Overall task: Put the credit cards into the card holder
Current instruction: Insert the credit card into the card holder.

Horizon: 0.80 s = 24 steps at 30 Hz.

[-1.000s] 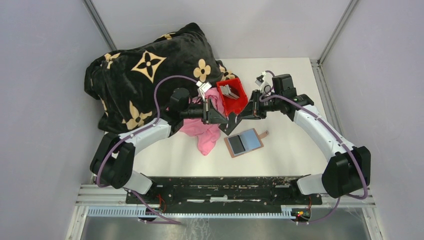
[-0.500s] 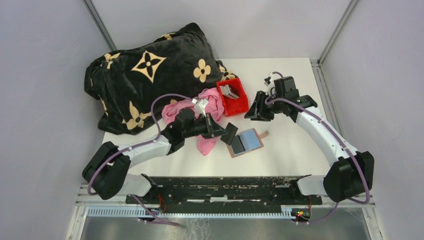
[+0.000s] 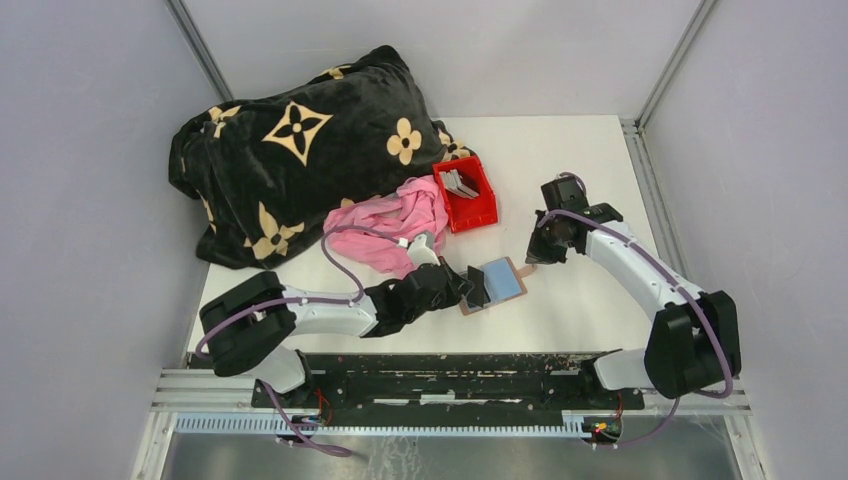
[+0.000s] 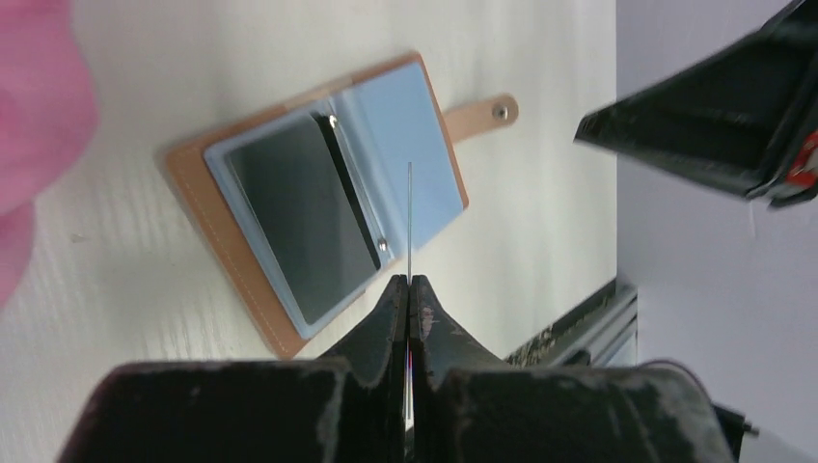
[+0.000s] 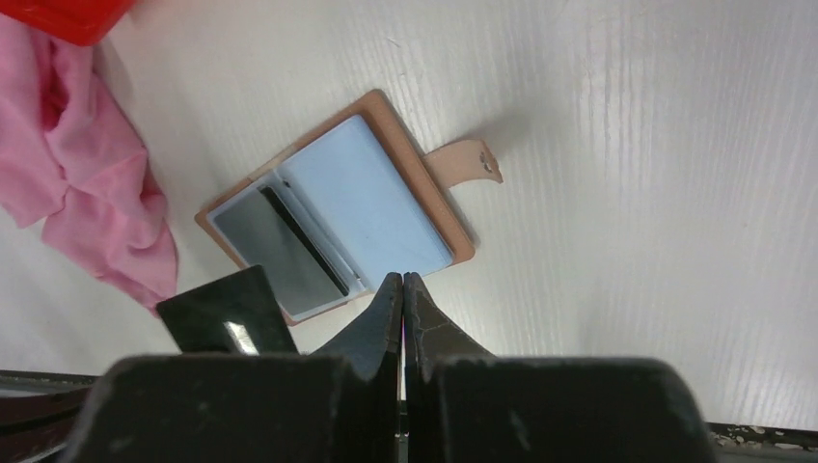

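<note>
Credit card (image 4: 409,222) pinched edge-on in the left gripper (image 4: 409,285) points straight at the card holder (image 5: 357,207) lying open on the table (image 3: 600,300) just ahead, while the right gripper (image 5: 402,280), closed and empty, hovers beside its tab (image 5: 473,159).

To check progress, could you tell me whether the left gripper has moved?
Yes: the left gripper left the red bin and came toward the near edge, to the card holder.

— What sort of place is this?
— A robotics lab, a closed test cell. Plain grey panel walls (image 3: 90,220) box in a white table (image 3: 590,150), with aluminium posts (image 3: 201,48) at the corners.
— What else shows it?
— The left arm (image 3: 320,312) and right arm (image 3: 640,265), bolted to a black rail (image 3: 430,372) on metal framing.
</note>
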Motion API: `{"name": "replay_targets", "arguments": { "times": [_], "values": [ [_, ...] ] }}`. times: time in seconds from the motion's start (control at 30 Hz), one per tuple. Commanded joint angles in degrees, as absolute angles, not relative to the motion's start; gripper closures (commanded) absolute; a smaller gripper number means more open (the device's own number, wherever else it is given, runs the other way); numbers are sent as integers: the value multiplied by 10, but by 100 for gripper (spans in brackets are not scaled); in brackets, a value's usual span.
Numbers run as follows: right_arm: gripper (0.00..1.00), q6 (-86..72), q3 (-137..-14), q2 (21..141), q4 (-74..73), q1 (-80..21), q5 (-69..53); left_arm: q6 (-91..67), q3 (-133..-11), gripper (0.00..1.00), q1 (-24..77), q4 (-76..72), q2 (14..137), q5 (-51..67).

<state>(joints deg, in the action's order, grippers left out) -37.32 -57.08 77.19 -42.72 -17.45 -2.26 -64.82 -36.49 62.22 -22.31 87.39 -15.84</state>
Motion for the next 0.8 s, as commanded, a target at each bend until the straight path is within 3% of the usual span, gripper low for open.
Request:
{"name": "replay_targets", "arguments": {
  "times": [0.0, 0.77],
  "values": [
    [99, -411, -565, 793, -393, -174, 5, -730, -376, 97, 637, -247, 876, -323],
    [99, -410, -588, 944, -381, -178, 24, -866, -368, 97, 677, -375, 1003, -392]
  ]
}}
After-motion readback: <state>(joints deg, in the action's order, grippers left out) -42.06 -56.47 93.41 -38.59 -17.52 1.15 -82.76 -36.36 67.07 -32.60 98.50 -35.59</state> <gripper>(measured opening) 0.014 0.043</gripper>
